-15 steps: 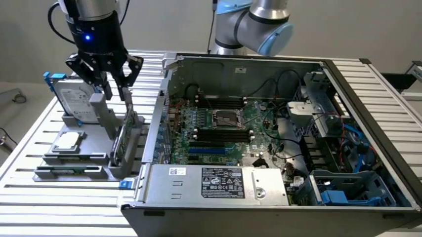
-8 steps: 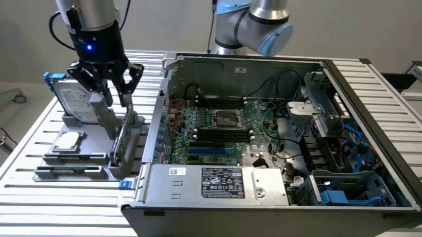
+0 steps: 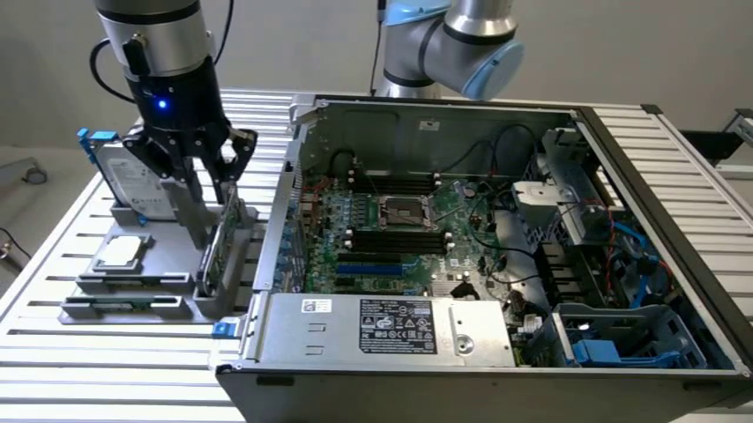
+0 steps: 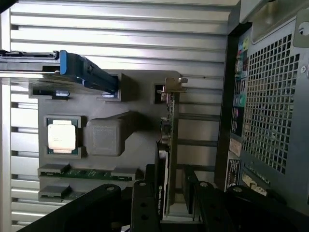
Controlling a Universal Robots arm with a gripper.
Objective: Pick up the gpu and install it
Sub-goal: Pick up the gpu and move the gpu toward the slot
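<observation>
On its thin edge in a slot of the grey holder (image 3: 141,284) stands the gpu (image 3: 224,251), at about nine o'clock from the open computer case (image 3: 289,176) in the exterior view. Its silver end bracket (image 4: 175,84) shows in the wrist view. The gripper (image 3: 210,207) hangs right over the card with its fingers (image 4: 145,205) partly open, one on each side, and they do not squeeze it yet. The card has not been lifted. At about nine o'clock from the card lies the small processor chip (image 3: 122,253), and at about eleven o'clock stands the hard drive (image 3: 123,172) with blue rails. Here is what I think could go wrong: the card is thin and tall, so if the fingers close off-centre they may tip it or bend it in its slot. The case wall is just beside it, so a crooked lift might bump the card against the metal.
</observation>
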